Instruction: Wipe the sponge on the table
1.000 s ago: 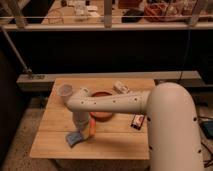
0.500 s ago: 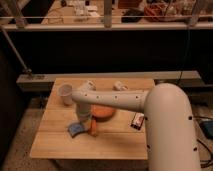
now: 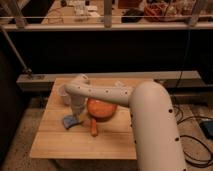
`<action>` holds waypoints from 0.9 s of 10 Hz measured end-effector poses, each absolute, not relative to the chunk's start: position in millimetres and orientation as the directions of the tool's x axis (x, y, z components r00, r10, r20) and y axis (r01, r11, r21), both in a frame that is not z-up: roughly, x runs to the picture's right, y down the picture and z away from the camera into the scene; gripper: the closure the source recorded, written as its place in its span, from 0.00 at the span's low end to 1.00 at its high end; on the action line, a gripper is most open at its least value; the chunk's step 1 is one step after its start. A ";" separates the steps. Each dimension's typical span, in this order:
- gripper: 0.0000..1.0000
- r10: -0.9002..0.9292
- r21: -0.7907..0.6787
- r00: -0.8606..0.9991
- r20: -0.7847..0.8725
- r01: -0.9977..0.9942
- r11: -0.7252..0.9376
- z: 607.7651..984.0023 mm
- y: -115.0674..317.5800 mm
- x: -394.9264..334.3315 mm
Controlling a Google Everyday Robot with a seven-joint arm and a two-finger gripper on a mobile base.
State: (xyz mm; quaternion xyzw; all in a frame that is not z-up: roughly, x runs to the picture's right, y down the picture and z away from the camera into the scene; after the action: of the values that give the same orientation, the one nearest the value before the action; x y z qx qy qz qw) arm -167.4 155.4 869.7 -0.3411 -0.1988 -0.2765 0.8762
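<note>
The small light-blue sponge (image 3: 69, 122) lies flat on the left half of the light wooden plank table (image 3: 60, 145). My gripper (image 3: 75, 117) comes straight down onto the sponge's right end and is part open. The white arm runs from the lower right across the table to a bend at the upper left, then drops to the gripper. Most of the gripper's tips are hidden by the wrist and the sponge.
An orange bowl (image 3: 102, 108) sits just right of the gripper, with a slim orange stick (image 3: 94, 128) in front of it. A pale cup (image 3: 63, 93) stands behind the gripper. A grey ledge (image 3: 35, 80) runs behind the table. Cables (image 3: 196, 131) lie on the floor at right.
The gripper and the sponge have slid together away from the table's front edge and slightly left. The arm's bend has swung back with them.
</note>
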 end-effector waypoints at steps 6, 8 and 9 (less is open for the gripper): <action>0.48 -0.417 -0.410 0.680 0.603 0.712 0.570 874.8 145.1 -249.2; 0.48 -0.429 -0.385 0.647 0.630 0.740 0.551 873.1 149.4 -264.5; 0.48 -0.433 -0.378 0.634 0.641 0.751 0.541 872.7 153.0 -267.1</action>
State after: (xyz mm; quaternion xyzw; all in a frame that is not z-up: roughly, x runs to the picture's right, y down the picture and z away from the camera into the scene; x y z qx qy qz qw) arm -267.1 153.0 872.7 -0.3258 -0.2445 -0.3511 0.8431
